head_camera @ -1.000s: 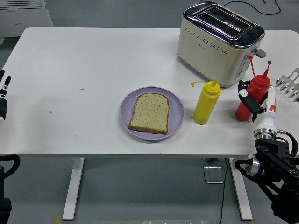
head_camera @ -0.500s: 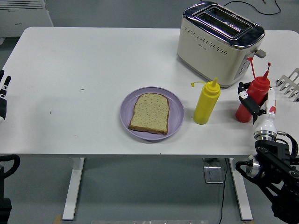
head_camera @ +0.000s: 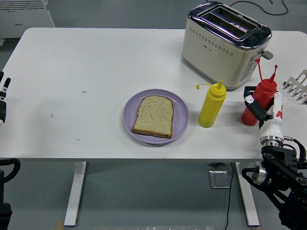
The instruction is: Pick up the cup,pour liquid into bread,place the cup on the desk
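Barely moved: my right hand (head_camera: 261, 108) edged closer, fingers (head_camera: 253, 103) wrapping red bottle (head_camera: 259, 100), at 3 o'clock from bread (head_camera: 153, 116). Left hand (head_camera: 3, 96) idle at 9; fingers unclear.

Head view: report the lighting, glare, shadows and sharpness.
Head view: even, soft overhead light; the white table is bright but not blown out. The toaster shows chrome highlights along its top. Shadows are faint, short ones beside the yellow bottle and under the plate. Bread is in sharp focus; no motion blur at the right hand.
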{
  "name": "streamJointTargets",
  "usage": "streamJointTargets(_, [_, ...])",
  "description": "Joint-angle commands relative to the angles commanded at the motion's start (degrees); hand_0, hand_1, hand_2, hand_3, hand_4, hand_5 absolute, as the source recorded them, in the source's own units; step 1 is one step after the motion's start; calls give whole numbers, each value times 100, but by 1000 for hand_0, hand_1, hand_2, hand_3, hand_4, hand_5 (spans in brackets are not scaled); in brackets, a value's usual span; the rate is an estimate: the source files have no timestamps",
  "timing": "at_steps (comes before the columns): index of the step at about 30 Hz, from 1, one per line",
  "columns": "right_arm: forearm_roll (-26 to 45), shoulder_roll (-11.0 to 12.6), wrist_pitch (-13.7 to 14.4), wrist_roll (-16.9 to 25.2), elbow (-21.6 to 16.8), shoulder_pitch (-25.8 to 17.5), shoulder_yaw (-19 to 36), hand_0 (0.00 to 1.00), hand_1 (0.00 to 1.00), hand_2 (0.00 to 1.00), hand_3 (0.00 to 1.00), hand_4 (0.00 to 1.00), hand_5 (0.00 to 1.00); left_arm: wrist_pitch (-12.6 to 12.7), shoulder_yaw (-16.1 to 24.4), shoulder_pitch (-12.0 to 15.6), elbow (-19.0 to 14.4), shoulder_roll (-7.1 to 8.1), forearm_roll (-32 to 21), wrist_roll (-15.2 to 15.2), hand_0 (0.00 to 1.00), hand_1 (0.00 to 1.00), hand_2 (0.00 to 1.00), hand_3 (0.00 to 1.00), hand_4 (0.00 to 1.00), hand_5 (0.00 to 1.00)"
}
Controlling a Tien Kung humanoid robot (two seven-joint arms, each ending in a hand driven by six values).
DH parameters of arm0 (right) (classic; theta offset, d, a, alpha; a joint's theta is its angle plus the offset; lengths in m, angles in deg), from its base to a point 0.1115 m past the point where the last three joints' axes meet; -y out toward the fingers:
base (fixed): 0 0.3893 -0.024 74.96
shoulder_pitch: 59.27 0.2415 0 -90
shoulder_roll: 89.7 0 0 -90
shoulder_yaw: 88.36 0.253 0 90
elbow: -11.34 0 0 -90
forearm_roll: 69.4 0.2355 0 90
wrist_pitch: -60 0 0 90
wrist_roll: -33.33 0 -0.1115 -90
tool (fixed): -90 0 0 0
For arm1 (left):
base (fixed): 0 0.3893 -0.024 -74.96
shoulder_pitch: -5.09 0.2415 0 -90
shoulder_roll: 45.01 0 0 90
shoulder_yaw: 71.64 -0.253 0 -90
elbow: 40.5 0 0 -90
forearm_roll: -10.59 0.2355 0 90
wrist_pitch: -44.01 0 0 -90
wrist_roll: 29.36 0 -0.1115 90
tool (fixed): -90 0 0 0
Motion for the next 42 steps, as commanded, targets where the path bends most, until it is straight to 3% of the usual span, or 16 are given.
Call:
streamJointTargets(5, [-69, 13, 0, 10, -62, -69, 5, 499, 517, 540, 654, 671, 65, -1, 2, -7, 1, 1, 0, 1, 834, 843, 857, 743, 666, 998])
streamJointTargets(6, [-76, 16, 0, 10, -69, -77, 6, 656, 626, 668, 819, 691, 73, -1, 2, -8, 1, 2, 0, 1, 835, 843, 858, 746, 668, 998])
streamJointTargets(11, [-162, 53, 0, -8, -141, -171, 46, 656, 626, 668, 819, 691, 73, -1, 5, -12, -1, 5, -1, 2, 835, 843, 858, 746, 668, 998])
streamJointTargets(12, [-193, 66, 0, -21, -165, -198, 57, 723, 682, 751, 907, 708, 84, -1, 5, -12, -1, 6, -2, 2, 835, 844, 859, 747, 667, 998])
streamJointTargets(17, [-309, 107, 0, -62, -262, -302, 118, 723, 682, 751, 907, 708, 84, -2, -5, -12, -1, 9, -2, 3, 835, 844, 859, 747, 667, 998])
streamJointTargets(18, [-328, 112, 0, -68, -275, -316, 127, 850, 791, 893, 998, 749, 103, -2, -6, -12, -1, 10, -1, 3, 835, 844, 860, 748, 667, 998])
streamJointTargets(23, [-478, 128, -159, -175, -346, -413, 221, 850, 791, 893, 998, 749, 103, -4, -28, -8, 1, 10, 1, 2, 835, 844, 860, 748, 667, 998])
streamJointTargets(24, [-495, 130, -189, -188, -359, -431, 241, 903, 847, 959, 998, 763, 116, -4, -31, -6, 1, 11, 1, 2, 835, 844, 859, 748, 667, 998])
streamJointTargets(29, [-612, 163, -317, -257, -475, -542, 328, 903, 847, 959, 998, 763, 116, -1, -38, 8, -1, 13, 2, 3, 835, 844, 859, 748, 667, 998])
streamJointTargets(42, [-1029, 358, -631, -425, -1218, -1088, 872, 949, 887, 998, 998, 790, 144, -1, -84, 28, -2, 25, -1, 1, 837, 844, 860, 749, 666, 998])
